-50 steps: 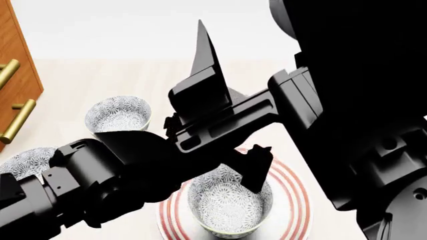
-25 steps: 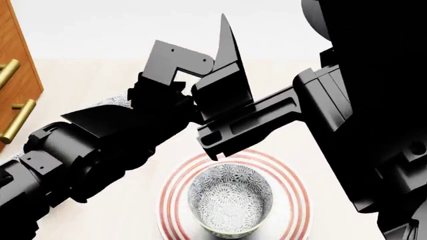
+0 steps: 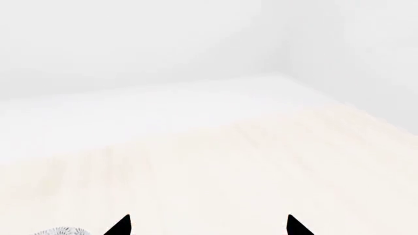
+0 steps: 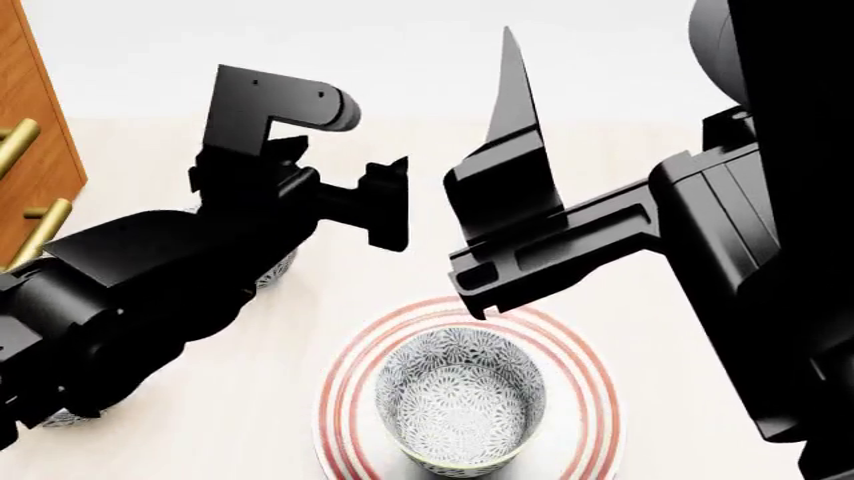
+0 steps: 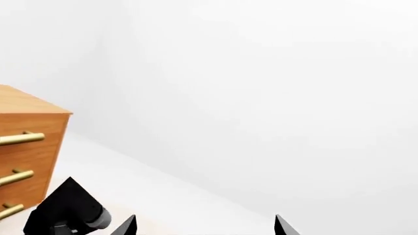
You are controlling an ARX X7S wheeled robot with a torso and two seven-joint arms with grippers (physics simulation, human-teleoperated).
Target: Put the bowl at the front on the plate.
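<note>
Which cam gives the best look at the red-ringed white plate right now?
Head view. The large white plate with red-pink rings shows most of its rim there, with the grey-blue floral ceramic bowl sitting on it. Left wrist and right wrist views don't show the plate.

The bowl (image 4: 459, 401) is white, covered inside and out with a dense grey-blue flower pattern, and its rim has a faint yellowish edge. The plate (image 4: 595, 400) beneath it is white, ringed near its rim with concentric red-pink bands. The tabletop (image 4: 641, 300) is a pale cream with a faint wood grain, and the wall beyond is plain off-white. Both arms are matt black, as are the left gripper (image 4: 390, 204) and the right gripper (image 4: 514, 90). The cabinet (image 5: 29, 142) is warm orange-brown wood with brass-gold handles (image 5: 19, 138). A sliver at the left wrist view's edge shows grey-blue print, probably another bowl (image 3: 62, 231).
</note>
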